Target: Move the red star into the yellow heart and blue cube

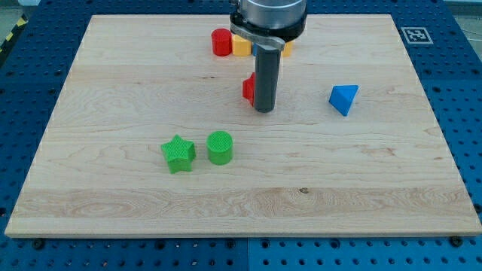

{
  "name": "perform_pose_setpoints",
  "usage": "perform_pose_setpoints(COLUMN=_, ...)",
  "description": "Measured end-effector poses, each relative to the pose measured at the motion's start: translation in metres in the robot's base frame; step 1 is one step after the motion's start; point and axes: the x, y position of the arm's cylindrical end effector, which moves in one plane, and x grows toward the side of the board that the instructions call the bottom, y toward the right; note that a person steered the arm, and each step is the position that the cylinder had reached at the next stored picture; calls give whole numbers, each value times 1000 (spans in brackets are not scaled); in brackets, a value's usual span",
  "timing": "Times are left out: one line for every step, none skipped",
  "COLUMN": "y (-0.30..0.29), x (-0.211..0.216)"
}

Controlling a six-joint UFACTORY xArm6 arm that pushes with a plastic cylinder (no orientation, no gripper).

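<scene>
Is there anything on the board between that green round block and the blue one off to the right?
No. In the camera view, bare wood runs from the green cylinder to the blue block; my tip stands above that line.

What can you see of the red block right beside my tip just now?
Only a sliver of the red block shows: a bright red, plastic-looking piece with angled faces, peeking out on the view's left of my tip. The rod hides the rest, so its shape cannot be confirmed. It sits on the wooden board near the middle, below the cluster at the view's top, apparently against the rod.
</scene>
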Motion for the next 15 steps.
perform_pose_setpoints(y=0, x=-22)
perform_pose_setpoints(y=0, x=-41)
perform_pose_setpoints(y=0, x=-53)
perform_pose_setpoints(y=0, x=-55)
perform_pose_setpoints(y=0, x=-44)
perform_pose_setpoints(y=-2, x=-24)
perform_pose_setpoints(y=-13, x=-12)
perform_pose_setpoints(y=-30, x=-11)
perform_pose_setpoints(y=-51, x=-11)
perform_pose_setpoints(y=-67, x=-11)
perform_pose_setpoints(y=-71, x=-11)
perform_pose_setpoints(y=-71, x=-11)
perform_pose_setpoints(y=-71, x=-14)
perform_pose_setpoints(y=-71, x=-36)
perform_pose_setpoints(y=-71, x=-54)
